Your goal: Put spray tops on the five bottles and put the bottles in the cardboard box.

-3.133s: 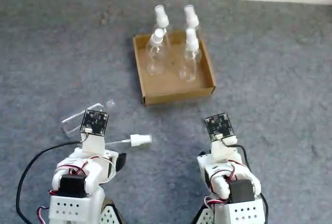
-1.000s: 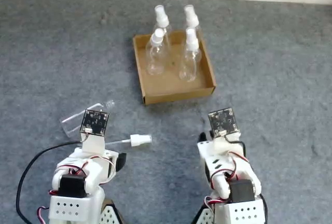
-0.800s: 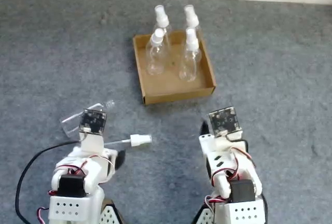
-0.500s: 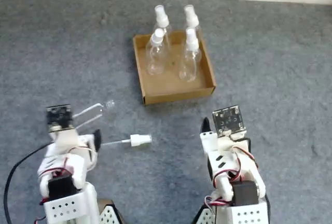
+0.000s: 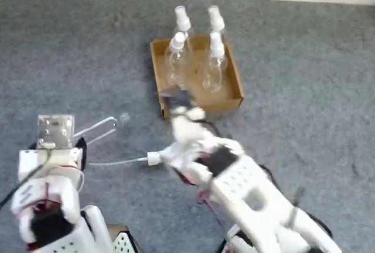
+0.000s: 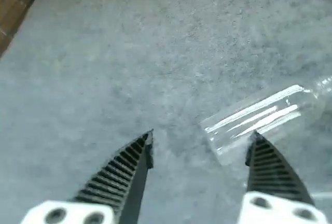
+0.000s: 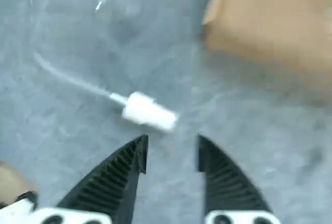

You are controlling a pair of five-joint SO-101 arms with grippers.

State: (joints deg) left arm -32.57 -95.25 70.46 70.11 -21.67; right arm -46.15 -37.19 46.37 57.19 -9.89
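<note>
Where spray top (image 7: 148, 112) lies, right fingers (image 7: 124, 172) hover spread.

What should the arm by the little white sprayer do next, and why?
Probably the right gripper should ease forward and close on the spray top: its jaws stand open, and the top lies loose on the carpet just ahead. The uncapped bottle lies beside the open left gripper, waiting for it.

Bare carpet (image 5: 293, 89) flanks the spray top (image 5: 153, 159); cardboard box (image 5: 225, 103) beyond.
</note>
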